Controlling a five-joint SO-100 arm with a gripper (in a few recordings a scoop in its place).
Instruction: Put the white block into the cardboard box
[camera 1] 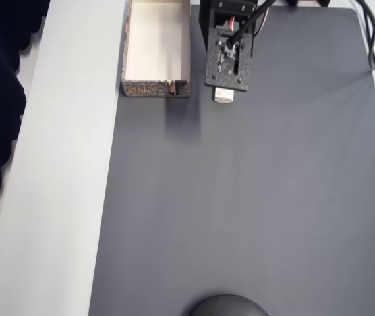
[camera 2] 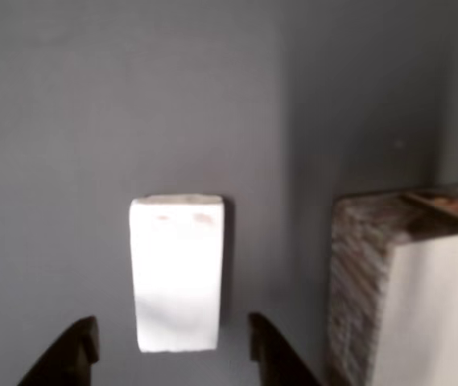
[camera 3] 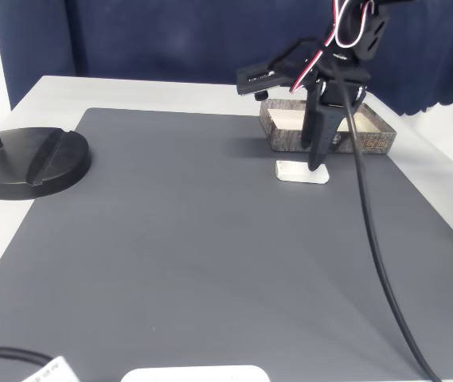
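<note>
Lying flat on grey mat point(camera 3: 210, 239): white block point(camera 2: 177, 273), just beside cardboard box point(camera 1: 155, 87). Poised above block: gripper point(camera 2: 172, 350), fingers apart, straddling its near end.

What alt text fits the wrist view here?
A white block lies flat on a grey mat, between the two dark fingertips of the open gripper. A corner of the cardboard box stands at right.

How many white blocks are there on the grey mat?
1. The white block lies flat on the mat, beside the box, with the open gripper over its near end. None seems hidden.
</note>
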